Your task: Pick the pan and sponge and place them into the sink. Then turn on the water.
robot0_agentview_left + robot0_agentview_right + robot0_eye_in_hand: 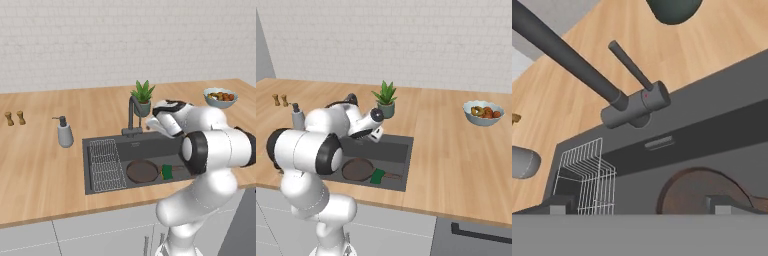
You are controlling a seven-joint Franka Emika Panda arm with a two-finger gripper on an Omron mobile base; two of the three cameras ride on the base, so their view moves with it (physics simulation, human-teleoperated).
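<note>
Pan [142, 171]: I see it flat on the floor of the sink [100, 141], right of the rack [106, 164], handle running right. In the hand view its rim [699, 192] shows at lower right.
Sponge [167, 172]: green top up, in the sink, lying on the pan handle just right of the pan's round part.
Faucet [132, 116]: at the sink's back edge, base on the rim. My hand view shows its spout crossing the upper left and its lever [630, 65] sticking up from the base [634, 106].
Water: none running that I can see.
Gripper [641, 205]: held above the sink's rear right part, near the faucet, looking at its base. Fingers [559, 206] spread wide apart, nothing between them.
Dispenser [64, 132]: on the counter [40, 170], left of the sink.
Plant [143, 98]: behind the faucet.
Bowl [220, 97]: far right on the counter, well apart from the sink.
</note>
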